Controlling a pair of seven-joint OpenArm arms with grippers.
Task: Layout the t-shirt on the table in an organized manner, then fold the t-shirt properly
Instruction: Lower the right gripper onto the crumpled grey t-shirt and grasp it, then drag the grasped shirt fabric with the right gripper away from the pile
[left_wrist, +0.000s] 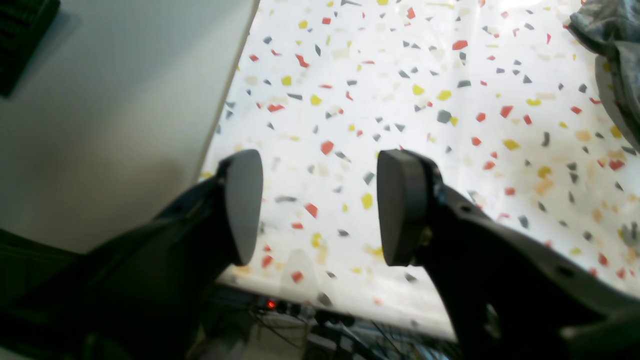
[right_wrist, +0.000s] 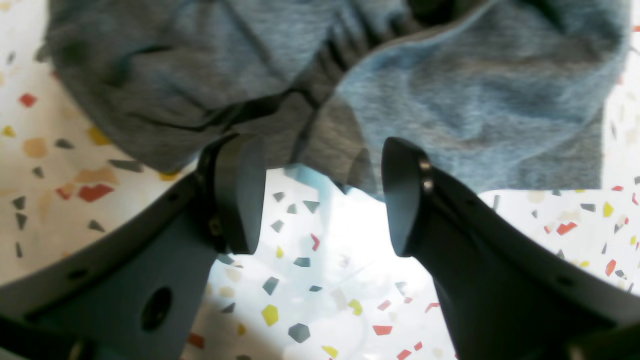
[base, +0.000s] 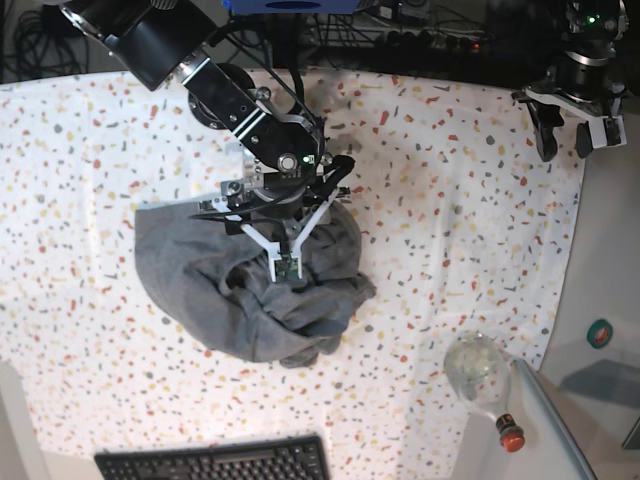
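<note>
Worktop (base: 470, 180): flat, covered in white cloth flecked red, yellow and grey.
T-shirt (base: 250, 290): soft heather-grey cotton, crumpled in a rounded heap left of centre in the base view.
Right gripper (right_wrist: 320, 195): poised over the heap's edge, fingers (right_wrist: 240, 195) spread, apparently nothing clamped.
Left gripper (left_wrist: 320, 207): held at the far corner, fingers apart, empty.

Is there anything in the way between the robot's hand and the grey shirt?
No. The right gripper hangs open right over the crumpled t-shirt, with nothing between them. The left gripper is off at the table edge, with only bare cloth between it and the shirt.
</note>
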